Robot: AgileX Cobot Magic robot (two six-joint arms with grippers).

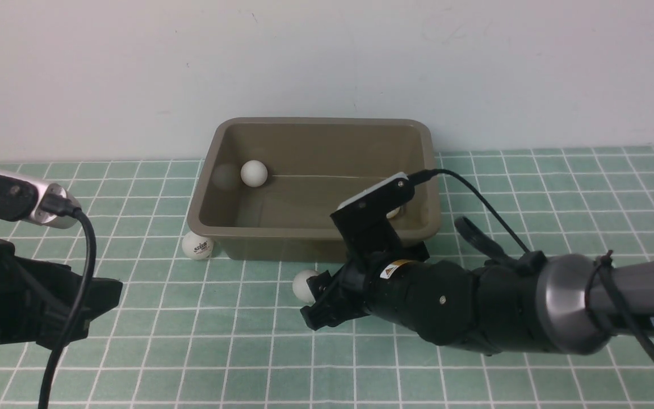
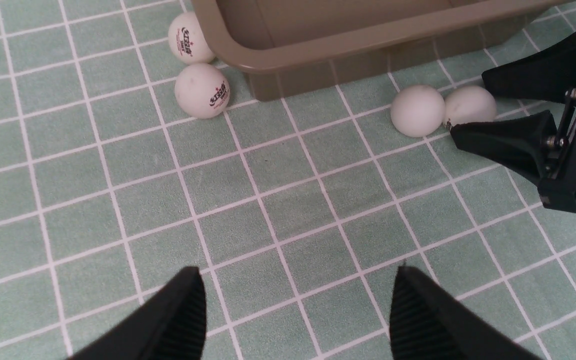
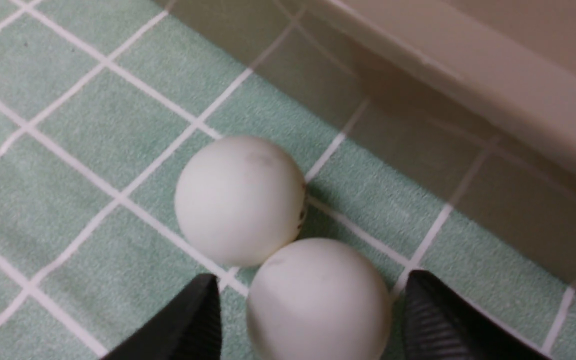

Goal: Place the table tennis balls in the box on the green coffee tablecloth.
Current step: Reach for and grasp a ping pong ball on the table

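So, early stage: 1 ball (image 1: 254, 173) lies inside the box (image 1: 315, 121), toward its far-left corner. A pale bit (image 1: 393, 213) behind the R arm's camera may be a 2nd, can't tell. Four lie out on the cloth (image 1: 191, 352): a logo ball (image 2: 202, 90) at the box's front-left corner w/ a 2nd logo ball (image 2: 191, 31) just beside it under the rim, plus 2 plain ones touching each other near the box's front wall. R pincer (image 3: 312, 278) is down at the cloth, spread round the near plain ball (image 3: 318, 300); thin gaps show each side, so not pinching yet. The far plain ball (image 3: 240, 200) sits just past the tips. L pincer (image 2: 298, 272) hangs spread & empty, well apart from all balls. Judged: approx a third done at best, w/ 4 pick-and-drops left, this grab likely first.
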